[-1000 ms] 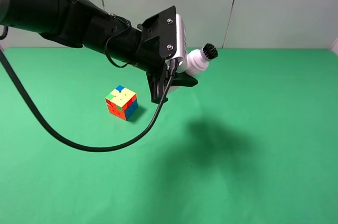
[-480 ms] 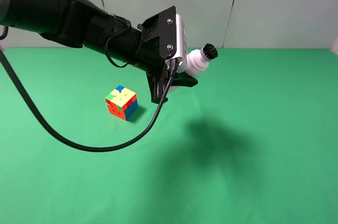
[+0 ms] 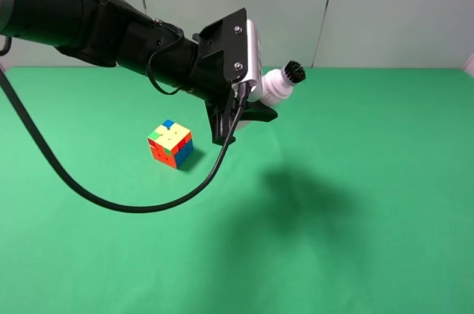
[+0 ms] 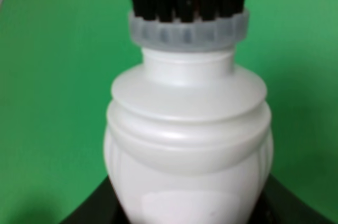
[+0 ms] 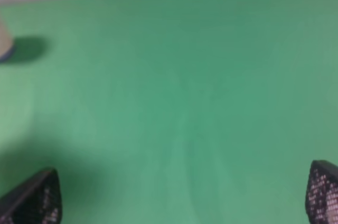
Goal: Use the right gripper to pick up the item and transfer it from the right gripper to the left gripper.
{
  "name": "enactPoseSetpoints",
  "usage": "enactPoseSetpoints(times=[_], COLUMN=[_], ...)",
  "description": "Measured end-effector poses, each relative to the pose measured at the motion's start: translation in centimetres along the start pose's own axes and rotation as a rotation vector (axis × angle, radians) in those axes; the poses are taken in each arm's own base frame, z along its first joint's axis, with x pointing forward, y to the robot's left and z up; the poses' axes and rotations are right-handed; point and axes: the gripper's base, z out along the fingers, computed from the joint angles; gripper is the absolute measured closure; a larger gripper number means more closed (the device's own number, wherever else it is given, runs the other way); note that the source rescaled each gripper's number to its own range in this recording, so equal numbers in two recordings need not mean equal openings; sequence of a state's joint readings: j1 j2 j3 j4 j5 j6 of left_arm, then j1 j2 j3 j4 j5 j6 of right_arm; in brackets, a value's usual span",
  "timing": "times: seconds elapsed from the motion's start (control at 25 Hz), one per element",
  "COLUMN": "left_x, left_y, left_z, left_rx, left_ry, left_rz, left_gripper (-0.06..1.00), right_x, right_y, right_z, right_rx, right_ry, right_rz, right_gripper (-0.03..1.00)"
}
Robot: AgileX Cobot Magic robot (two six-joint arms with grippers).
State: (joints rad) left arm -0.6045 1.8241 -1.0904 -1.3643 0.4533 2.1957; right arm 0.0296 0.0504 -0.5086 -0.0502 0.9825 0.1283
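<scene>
The item is a white bottle-shaped brush [image 3: 278,86] with black bristles [image 3: 295,71]. My left gripper [image 3: 255,105] is shut on its white body and holds it in the air above the green table [image 3: 355,240]. It fills the left wrist view [image 4: 190,129], with the dark jaws just showing on either side of its base. My right gripper [image 5: 179,197] is open and empty; only its two dark fingertips [image 5: 34,200] show, above bare green cloth. The right arm is out of the exterior high view.
A multicoloured puzzle cube [image 3: 171,144] sits on the table, left of and below the held brush. A pale object [image 5: 4,44] with a shadow shows at the edge of the right wrist view. A grey wall [image 3: 385,10] backs the table.
</scene>
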Motion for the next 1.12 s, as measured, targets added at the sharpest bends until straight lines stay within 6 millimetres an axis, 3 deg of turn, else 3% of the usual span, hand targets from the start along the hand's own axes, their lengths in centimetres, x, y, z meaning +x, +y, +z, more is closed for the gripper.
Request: enactPoseSetpoints(times=[0.24, 1.12], left_x=[0.00, -0.11], left_y=[0.00, -0.14], left_z=[0.00, 0.00], left_rx=[0.000, 0.015], left_ry=[0.000, -0.012], left_rz=[0.000, -0.023], left_gripper=[0.94, 0.94], right_x=[0.53, 1.02], right_y=[-0.05, -0.08], right_z=[-0.61, -0.45], right_rx=[0.128, 0.140], right_ry=[-0.041, -0.020], right_rz=[0.061, 0.062], right_gripper=[-0.03, -0.03])
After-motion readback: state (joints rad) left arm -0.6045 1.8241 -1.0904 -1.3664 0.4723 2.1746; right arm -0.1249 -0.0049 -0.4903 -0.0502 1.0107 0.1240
